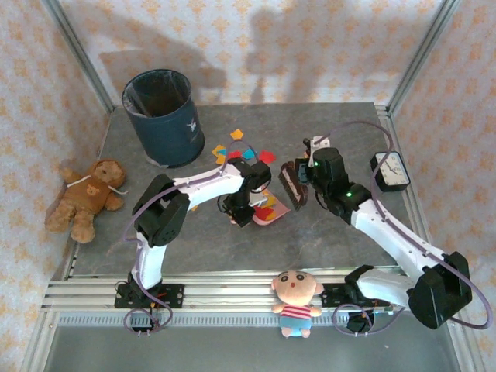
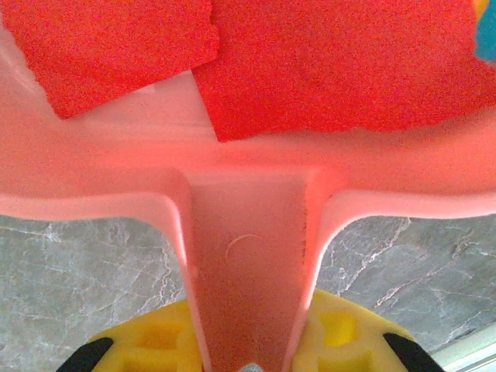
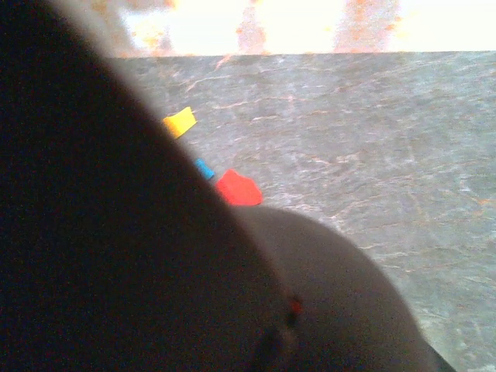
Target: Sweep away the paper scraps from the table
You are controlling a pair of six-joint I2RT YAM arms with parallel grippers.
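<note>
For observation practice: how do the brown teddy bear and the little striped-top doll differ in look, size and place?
The teddy bear is brown and furry all over; the doll has a bare head, a pale face and a striped top. The teddy bear is larger than the doll. The teddy bear lies by the left wall; the doll sits on the near rail between the arm bases. Both are soft toys.

Bright scene — right wrist view blurred, half-black

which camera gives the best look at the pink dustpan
Left wrist: the pink dustpan is close up, handle clamped in the left gripper, red paper scraps lying in its pan. Top external shows it small, partly hidden under the left arm.
</note>
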